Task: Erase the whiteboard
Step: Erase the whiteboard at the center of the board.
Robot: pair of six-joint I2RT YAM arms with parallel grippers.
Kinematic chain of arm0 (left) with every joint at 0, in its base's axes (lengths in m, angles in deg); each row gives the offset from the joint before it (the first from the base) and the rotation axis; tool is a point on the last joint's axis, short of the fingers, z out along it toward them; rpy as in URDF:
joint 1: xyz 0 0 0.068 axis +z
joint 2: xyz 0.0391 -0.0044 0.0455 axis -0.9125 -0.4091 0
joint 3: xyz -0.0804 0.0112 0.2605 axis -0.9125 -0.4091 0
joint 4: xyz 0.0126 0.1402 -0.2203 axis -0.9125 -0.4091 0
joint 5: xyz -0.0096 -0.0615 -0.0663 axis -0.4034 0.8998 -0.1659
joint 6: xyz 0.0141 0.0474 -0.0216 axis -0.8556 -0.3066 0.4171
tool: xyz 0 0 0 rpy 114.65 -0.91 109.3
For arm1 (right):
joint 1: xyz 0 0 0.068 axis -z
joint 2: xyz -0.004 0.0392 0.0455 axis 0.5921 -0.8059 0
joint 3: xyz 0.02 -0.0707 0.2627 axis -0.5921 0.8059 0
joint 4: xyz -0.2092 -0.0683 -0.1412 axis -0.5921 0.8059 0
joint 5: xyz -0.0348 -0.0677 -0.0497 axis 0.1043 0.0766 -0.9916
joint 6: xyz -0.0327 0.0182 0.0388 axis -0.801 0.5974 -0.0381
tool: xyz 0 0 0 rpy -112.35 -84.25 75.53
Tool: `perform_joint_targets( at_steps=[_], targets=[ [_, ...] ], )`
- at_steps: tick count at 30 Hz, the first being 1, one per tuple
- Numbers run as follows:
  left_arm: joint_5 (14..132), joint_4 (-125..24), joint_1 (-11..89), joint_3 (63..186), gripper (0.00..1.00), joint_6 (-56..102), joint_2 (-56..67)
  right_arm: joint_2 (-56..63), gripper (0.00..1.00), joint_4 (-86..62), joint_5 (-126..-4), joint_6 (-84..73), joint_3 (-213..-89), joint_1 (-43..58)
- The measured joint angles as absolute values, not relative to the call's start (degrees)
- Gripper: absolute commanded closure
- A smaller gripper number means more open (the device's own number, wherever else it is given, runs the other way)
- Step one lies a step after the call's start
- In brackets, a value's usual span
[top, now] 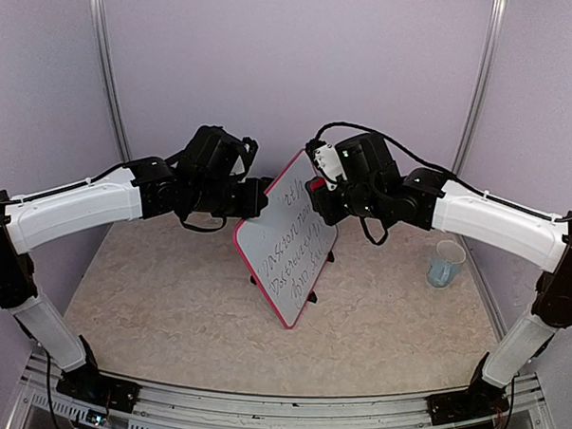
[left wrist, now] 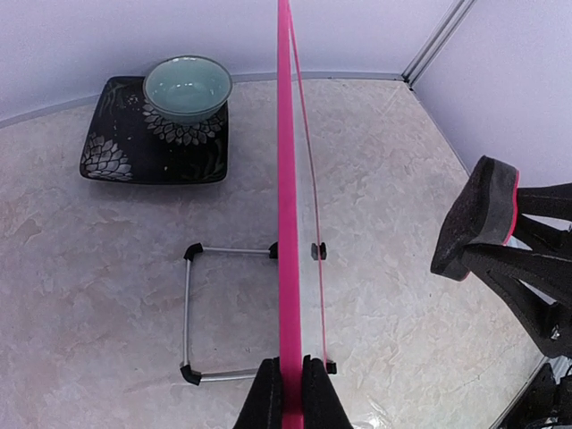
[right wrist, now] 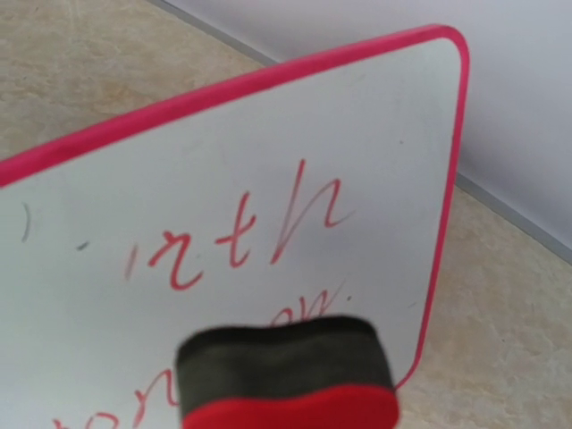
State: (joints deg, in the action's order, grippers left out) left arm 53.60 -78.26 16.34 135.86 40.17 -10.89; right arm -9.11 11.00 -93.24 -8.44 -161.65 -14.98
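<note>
Handwriting (right wrist: pixel 232 237) is covering the face of the whiteboard (top: pixel 285 271), which is standing on its wire stand (left wrist: pixel 189 308) at the middle of the table (top: pixel 169 295), between the two arms, so none of the wiping looks done. The left gripper (left wrist: pixel 289 384) is pinching the board's pink upper rim, jaws closed tight on either side of the frame. The right gripper (top: pixel 317 192) is holding the red-and-black eraser (right wrist: pixel 286 375), felt side turned toward the writing and, in the left wrist view, hanging apart from the face. Trouble, as I judge it, is most likely coming with the first push. The board is only leaning on a light stand and being steadied by a thin pinch at one spot on its rim, so pressure low on the face or near an end could be twisting it in the jaws, tipping it backward, or skating the stand's small feet across the smooth tabletop. A push that is too soft, or an eraser meeting the face on one corner, would be smearing the ink rather than lifting it, and the eraser could be shifting in its own grip. From the top view the board seems to be sitting in landscape, its long axis running from the far side toward the near edge, slightly angled. It is leaning back toward the left arm with the written face looking up and toward the right arm.
</note>
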Motion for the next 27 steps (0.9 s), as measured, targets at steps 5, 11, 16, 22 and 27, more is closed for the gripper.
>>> perform_joint_targets(
  at_steps=[5, 11, 16, 22, 27],
  targets=[
    [54.8, -79.0, 16.6, 136.3, 1.0, 39.7, -11.0, -9.1, 0.71, 10.7, -91.9, -8.5, -161.6, -15.0],
    [58.6, -80.7, 17.7, 137.2, 1.0, 37.8, -11.1, -9.2, 0.71, 9.2, -89.5, -8.8, -161.6, -15.0],
    [61.6, -81.1, 18.6, 137.1, 1.0, 36.5, -10.7, -10.2, 0.71, 7.7, -88.9, -9.3, -161.6, -15.9],
    [63.4, -81.0, 18.8, 135.5, 1.0, 35.1, -9.1, -14.9, 0.71, 7.0, -89.0, -10.1, -162.9, -18.3],
    [63.7, -79.2, 19.1, 133.0, 1.0, 35.0, -7.6, -18.8, 0.71, 7.0, -89.9, -10.1, -165.6, -19.2]
  ],
)
